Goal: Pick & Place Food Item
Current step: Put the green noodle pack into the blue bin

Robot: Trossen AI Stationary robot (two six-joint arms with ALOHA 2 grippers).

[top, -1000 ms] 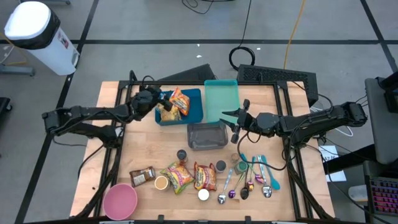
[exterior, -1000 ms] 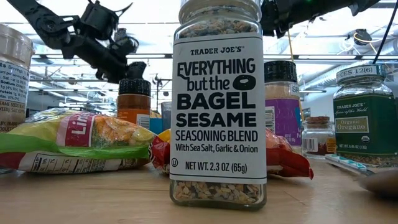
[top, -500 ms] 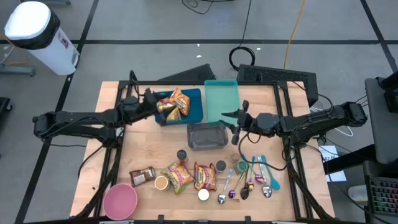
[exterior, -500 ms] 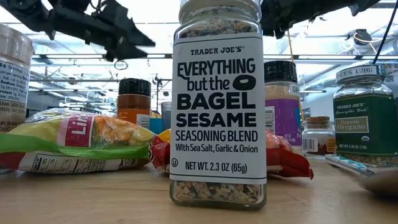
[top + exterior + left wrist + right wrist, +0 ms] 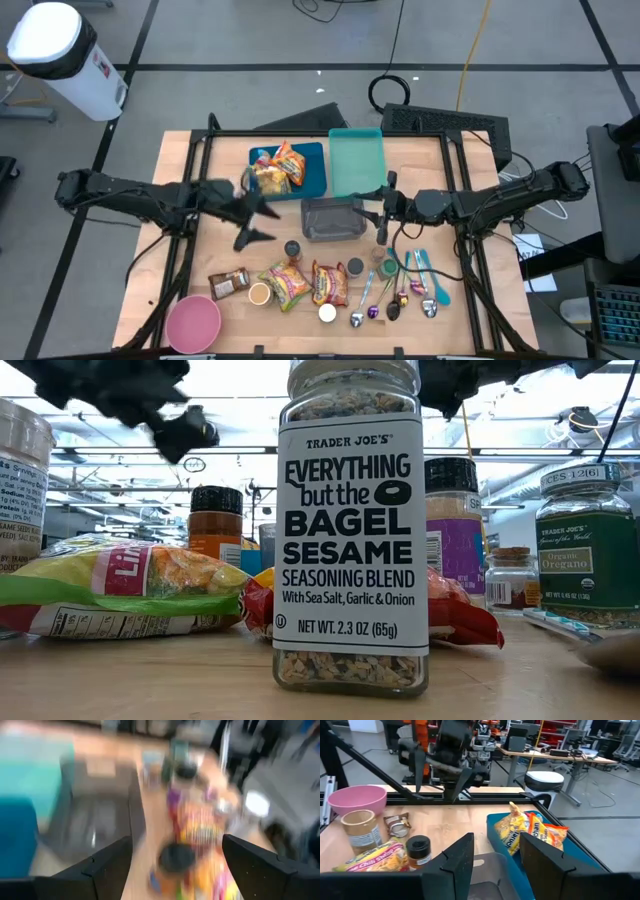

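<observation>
The left gripper (image 5: pixel 252 220), jaws spread and empty, hovers nearest the loose orange-yellow noodle packets (image 5: pixel 300 283) lying just ahead on the wooden table (image 5: pixel 220 255); the right gripper (image 5: pixel 383 212) waits, partly open.

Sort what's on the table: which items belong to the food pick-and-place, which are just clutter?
Job:
- snack packets in the blue bin
- snack packets on the table's front
- left gripper, open, empty
- right gripper, over the grey bin

Lying about:
- pink bowl
- spoons
- seasoning jar
- teal lid
</observation>
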